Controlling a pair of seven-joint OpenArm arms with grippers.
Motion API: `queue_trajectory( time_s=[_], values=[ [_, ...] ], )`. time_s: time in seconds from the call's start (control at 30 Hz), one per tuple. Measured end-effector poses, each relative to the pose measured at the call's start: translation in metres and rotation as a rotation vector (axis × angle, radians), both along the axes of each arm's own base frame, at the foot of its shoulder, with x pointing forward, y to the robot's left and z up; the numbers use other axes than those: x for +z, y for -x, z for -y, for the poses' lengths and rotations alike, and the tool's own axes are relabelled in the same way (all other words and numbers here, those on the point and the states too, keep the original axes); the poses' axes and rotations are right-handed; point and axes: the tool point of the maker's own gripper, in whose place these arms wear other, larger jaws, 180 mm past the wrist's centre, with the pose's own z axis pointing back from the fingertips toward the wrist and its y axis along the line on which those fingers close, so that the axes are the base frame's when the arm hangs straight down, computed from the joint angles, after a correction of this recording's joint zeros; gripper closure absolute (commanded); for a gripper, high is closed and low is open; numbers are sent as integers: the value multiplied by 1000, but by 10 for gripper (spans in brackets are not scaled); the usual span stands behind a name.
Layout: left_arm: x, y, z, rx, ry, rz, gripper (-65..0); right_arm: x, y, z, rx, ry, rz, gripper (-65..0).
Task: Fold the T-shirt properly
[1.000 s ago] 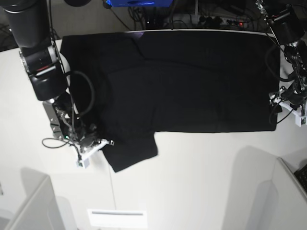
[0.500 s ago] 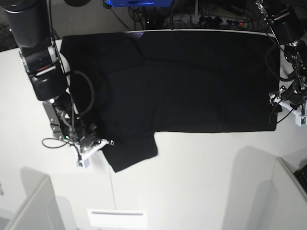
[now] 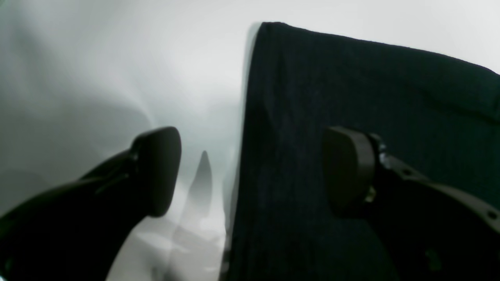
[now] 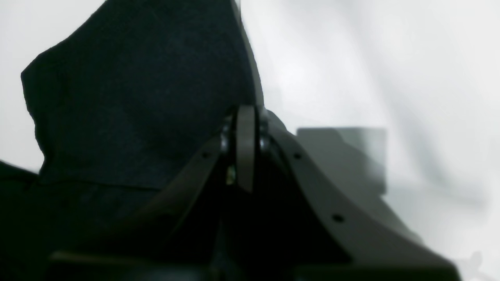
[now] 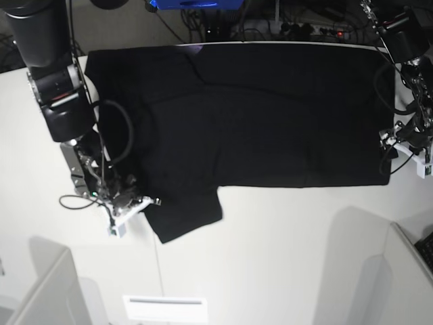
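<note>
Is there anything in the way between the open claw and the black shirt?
No. The left gripper is open right at the T-shirt, one finger over the cloth and the other over the white table. Nothing sits between.

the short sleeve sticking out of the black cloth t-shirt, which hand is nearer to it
Right. The right hand sits shut at the sleeve of the black cloth T-shirt; the left hand stands open at the opposite hem end.

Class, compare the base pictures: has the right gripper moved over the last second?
No. In the base view the right gripper sits at the same spot by the T-shirt sleeve, unchanged against the white label on the table.
</note>
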Motion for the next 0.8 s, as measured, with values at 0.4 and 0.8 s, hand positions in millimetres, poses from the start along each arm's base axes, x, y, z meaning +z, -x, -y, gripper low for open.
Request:
queue_trajectory(
  time_s=[0.4, 0.8],
  values=[
    [-4, 6, 0, -1, -1, -16, -540, 0, 0, 0, -2, -1, 3, 0],
    [-4, 4, 0, 1, 3, -11, -540, 0, 0, 0, -2, -1, 4, 0]
  ],
)
